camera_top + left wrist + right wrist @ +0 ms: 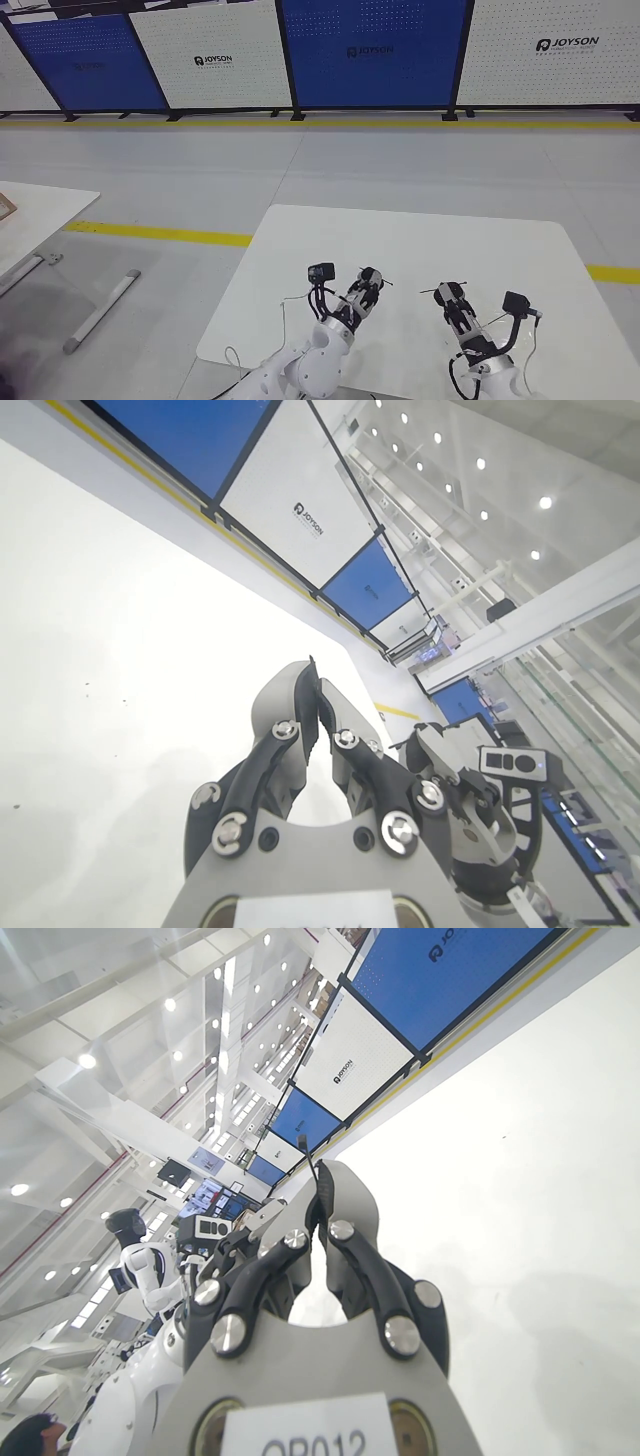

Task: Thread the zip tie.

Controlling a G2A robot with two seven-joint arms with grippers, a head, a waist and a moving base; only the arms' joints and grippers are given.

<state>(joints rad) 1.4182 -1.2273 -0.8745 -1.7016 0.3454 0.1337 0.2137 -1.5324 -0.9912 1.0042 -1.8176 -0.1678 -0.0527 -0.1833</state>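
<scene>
A white table (400,240) takes up the lower middle of the top view. Both arms come in from the bottom edge and nothing else lies on the bare surface around them. A second white table (40,215) juts in at the left edge. A yellow floor line (160,233) runs behind both tables, and blue and white panels (370,50) line the top of the frame.

The left gripper (370,281) sits at lower centre and the right gripper (449,293) just to its right, the two apart. Nothing stands between them.

The right gripper's pads are pressed together on the zip tie (306,1153), a thin black strip. In the right wrist view it sticks out past the fingertips, its long axis near upright in the frame and leaning slightly left, with a small square head at the upper end.

The left gripper's pads are closed too. A small dark sliver shows at their tips, and I cannot tell what it is.
</scene>
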